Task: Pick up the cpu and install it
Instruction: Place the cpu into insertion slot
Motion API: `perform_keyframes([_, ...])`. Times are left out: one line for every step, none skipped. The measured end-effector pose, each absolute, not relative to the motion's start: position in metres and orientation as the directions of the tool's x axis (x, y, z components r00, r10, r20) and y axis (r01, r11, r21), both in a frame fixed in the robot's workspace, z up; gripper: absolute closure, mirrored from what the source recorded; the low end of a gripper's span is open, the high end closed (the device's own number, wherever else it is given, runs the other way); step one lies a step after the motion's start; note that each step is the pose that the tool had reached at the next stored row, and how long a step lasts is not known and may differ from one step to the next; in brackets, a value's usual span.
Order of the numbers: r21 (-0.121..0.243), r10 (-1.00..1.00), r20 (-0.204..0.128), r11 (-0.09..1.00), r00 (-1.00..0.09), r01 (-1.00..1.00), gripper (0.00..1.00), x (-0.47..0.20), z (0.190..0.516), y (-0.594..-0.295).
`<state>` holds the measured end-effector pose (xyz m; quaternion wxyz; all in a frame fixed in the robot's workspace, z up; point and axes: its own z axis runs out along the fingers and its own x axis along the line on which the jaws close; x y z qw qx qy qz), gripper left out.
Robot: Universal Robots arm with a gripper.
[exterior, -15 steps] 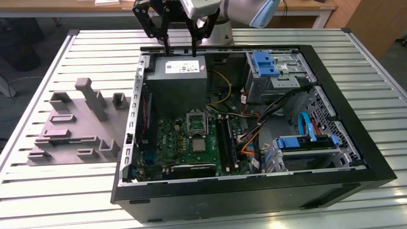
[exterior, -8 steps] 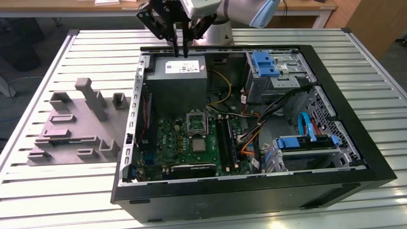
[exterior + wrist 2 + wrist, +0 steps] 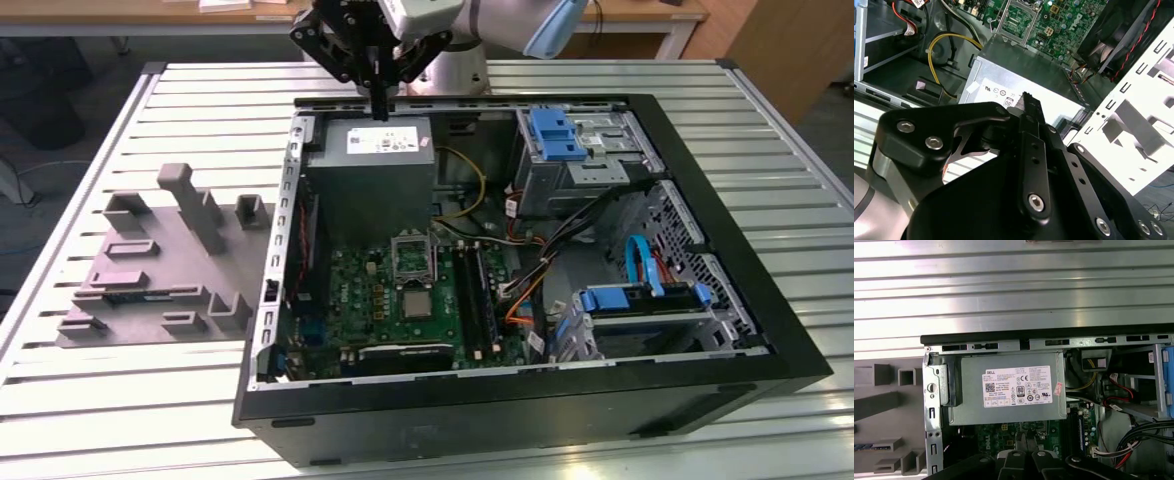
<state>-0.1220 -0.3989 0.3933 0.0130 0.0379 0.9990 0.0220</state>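
In the exterior view, the cpu (image 3: 418,303) lies well apart from the hand (image 3: 384,110).

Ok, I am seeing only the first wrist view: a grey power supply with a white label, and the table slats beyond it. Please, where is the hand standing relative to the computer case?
Observer: In the exterior view the hand hangs just above the power supply, at the far edge of the open case.
Operator: Thank you. And is the hand holding something?
Observer: In the second wrist view its fingers are shut together, with nothing visible between them.
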Motion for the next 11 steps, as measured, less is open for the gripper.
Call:
perform_keyframes([0.045,0.076,-0.024,0.996,-0.997,0.075,0.89,-0.1220,0.3933,-0.3989])
perform_keyframes([0.045,0.076,-0.024,0.996,-0.997,0.075,0.89,-0.1220,0.3933,-0.3989])
perform_keyframes([0.045,0.076,-0.024,0.996,-0.997,0.075,0.89,-0.1220,0.3933,-0.3989])
perform_keyframes([0.046,0.076,-0.024,0.996,-0.997,0.075,0.89,-0.1220,0.3933,-0.3989])
perform_keyframes([0.046,0.076,-0.024,0.996,-0.997,0.075,0.89,-0.1220,0.3933,-0.3989])
perform_keyframes([0.046,0.076,-0.024,0.996,-0.997,0.075,0.89,-0.1220,0.3933,-0.3989])
perform_keyframes([0.046,0.076,-0.024,0.996,-0.997,0.075,0.89,-0.1220,0.3933,-0.3989])
perform_keyframes([0.046,0.076,-0.024,0.996,-0.997,0.075,0.89,-0.1220,0.3933,-0.3989])
perform_keyframes([0.046,0.076,-0.024,0.996,-0.997,0.075,0.89,-0.1220,0.3933,-0.3989])
perform_keyframes([0.046,0.076,-0.024,0.996,-0.997,0.075,0.89,-0.1220,0.3933,-0.3989])
perform_keyframes([0.046,0.076,-0.024,0.996,-0.997,0.075,0.82,-0.1220,0.3933,-0.3989])
